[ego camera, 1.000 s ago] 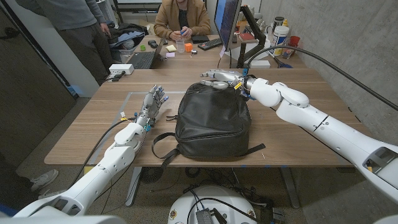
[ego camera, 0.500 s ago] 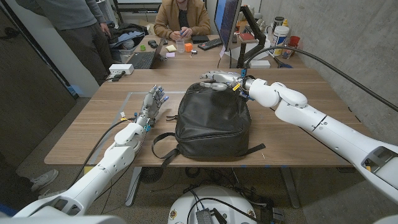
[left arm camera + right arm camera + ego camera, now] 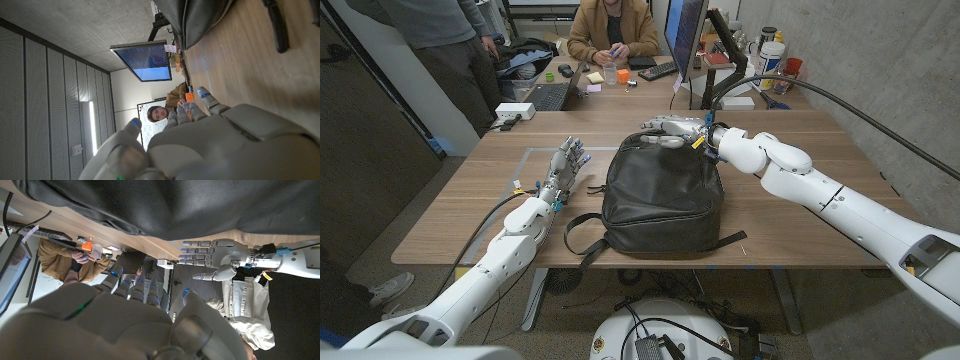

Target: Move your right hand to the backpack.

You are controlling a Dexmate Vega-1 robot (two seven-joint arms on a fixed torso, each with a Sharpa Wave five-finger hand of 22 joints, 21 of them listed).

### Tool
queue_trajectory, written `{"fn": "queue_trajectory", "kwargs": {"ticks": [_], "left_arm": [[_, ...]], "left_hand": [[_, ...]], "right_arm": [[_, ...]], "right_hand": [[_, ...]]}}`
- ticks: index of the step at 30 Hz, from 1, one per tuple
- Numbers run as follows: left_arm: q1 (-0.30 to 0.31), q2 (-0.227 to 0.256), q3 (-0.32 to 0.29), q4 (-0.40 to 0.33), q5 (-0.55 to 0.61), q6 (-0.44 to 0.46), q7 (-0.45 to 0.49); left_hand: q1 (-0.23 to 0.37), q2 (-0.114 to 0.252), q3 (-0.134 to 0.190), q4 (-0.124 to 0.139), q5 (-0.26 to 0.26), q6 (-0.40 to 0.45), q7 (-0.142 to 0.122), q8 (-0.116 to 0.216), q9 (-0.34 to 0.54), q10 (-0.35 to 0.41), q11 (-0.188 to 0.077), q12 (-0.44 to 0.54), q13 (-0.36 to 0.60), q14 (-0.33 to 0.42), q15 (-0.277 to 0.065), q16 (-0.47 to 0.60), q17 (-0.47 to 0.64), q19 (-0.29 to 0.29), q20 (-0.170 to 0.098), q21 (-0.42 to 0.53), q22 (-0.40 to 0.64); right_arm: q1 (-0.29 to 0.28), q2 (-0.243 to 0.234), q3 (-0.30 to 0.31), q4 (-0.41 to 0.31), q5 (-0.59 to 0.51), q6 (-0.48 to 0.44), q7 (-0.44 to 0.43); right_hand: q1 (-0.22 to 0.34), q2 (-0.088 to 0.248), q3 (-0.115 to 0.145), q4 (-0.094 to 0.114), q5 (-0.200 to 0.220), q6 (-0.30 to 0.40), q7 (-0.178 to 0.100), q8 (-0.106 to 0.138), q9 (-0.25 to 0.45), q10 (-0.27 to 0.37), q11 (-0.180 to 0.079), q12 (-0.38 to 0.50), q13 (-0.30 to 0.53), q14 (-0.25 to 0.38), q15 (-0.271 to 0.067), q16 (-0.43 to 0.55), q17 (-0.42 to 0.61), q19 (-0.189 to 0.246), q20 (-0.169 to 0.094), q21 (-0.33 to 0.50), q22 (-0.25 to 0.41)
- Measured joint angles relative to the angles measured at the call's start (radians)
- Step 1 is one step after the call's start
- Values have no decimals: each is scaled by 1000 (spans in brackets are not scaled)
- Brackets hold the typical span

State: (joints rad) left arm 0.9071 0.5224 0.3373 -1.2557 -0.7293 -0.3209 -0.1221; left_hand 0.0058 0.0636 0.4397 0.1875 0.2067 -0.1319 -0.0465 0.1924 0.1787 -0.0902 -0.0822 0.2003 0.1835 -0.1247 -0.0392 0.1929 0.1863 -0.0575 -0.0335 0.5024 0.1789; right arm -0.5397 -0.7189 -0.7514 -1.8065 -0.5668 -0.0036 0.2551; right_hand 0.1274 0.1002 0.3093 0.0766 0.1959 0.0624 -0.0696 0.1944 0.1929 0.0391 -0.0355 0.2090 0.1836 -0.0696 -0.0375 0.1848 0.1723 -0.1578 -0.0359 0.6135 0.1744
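At the backpack's (image 3: 663, 190) far end, the right hand (image 3: 670, 127) hovers, fingers spread, while the left hand (image 3: 566, 166) hovers open above the counter (image 3: 470, 205).

Wooden table (image 3: 470, 205), black backpack (image 3: 662, 195) lying on it, straps trailing toward its front edge

Contact between right hand (image 3: 670, 128) and the black soft fabric backpack (image 3: 660, 190) not resolvable: fingers sit at its far top edge. Small orange item in front of seated person (image 3: 612, 30) behind backpack too small to identify
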Motion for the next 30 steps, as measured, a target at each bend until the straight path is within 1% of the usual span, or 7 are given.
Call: {"fn": "queue_trajectory", "kwargs": {"ticks": [7,8,12,13,15,27,30], "left_arm": [[0,1,-1,0,-2,0,-2],[0,1,-1,1,-2,0,-2],[0,1,-2,2,-3,0,-4],[0,2,-2,3,-3,0,-4],[0,2,-2,4,-3,0,-5],[1,3,-4,7,-5,-2,-9],[2,3,-4,7,-6,-2,-10]], "left_hand": [[0,0,0,0,0,0,0,0,0,0,0,0,0,0,0,0,0,0,0,0,0],[0,0,0,0,0,0,0,0,0,0,0,0,0,0,0,0,0,0,0,0,0],[0,0,0,0,0,0,0,0,0,0,0,0,0,0,0,0,0,0,0,0,0],[0,0,0,0,0,0,0,0,0,0,0,0,0,0,0,0,0,0,0,-2,0],[0,0,0,0,0,0,0,0,0,0,0,0,0,0,0,0,0,0,0,-7,0],[0,0,0,0,0,0,0,0,0,0,0,0,0,0,0,0,0,0,0,-7,0],[0,0,0,0,0,0,0,0,0,0,0,0,0,0,0,0,0,0,0,-7,0]], "right_arm": [[2,3,-5,0,-12,-2,5],[2,3,-6,0,-15,-3,5],[3,5,-10,0,-20,-4,9],[3,6,-10,0,-23,-5,11],[3,6,-12,0,-25,-6,13],[6,13,-23,1,-40,-12,23],[7,13,-24,1,-44,-12,24]], "right_hand": [[7,-7,-1,-2,0,0,0,0,0,0,0,0,0,0,0,0,0,0,0,-8,0],[7,-7,3,-5,0,0,0,0,0,0,0,0,0,0,0,0,0,0,0,-8,0],[7,-7,-1,-9,0,0,0,0,0,0,0,0,0,0,0,0,0,0,0,-8,0],[11,-11,-1,-9,0,0,0,0,0,0,0,0,0,0,0,0,0,4,4,-8,0],[12,-12,-5,-13,0,0,0,0,0,0,0,0,0,0,0,0,0,9,2,-8,0],[12,-12,-6,-13,0,-4,-4,0,0,0,0,0,0,0,0,0,0,12,-2,-8,0],[12,-12,-10,-17,0,-4,-4,0,0,0,0,0,0,0,0,0,0,18,4,-15,0]]}}
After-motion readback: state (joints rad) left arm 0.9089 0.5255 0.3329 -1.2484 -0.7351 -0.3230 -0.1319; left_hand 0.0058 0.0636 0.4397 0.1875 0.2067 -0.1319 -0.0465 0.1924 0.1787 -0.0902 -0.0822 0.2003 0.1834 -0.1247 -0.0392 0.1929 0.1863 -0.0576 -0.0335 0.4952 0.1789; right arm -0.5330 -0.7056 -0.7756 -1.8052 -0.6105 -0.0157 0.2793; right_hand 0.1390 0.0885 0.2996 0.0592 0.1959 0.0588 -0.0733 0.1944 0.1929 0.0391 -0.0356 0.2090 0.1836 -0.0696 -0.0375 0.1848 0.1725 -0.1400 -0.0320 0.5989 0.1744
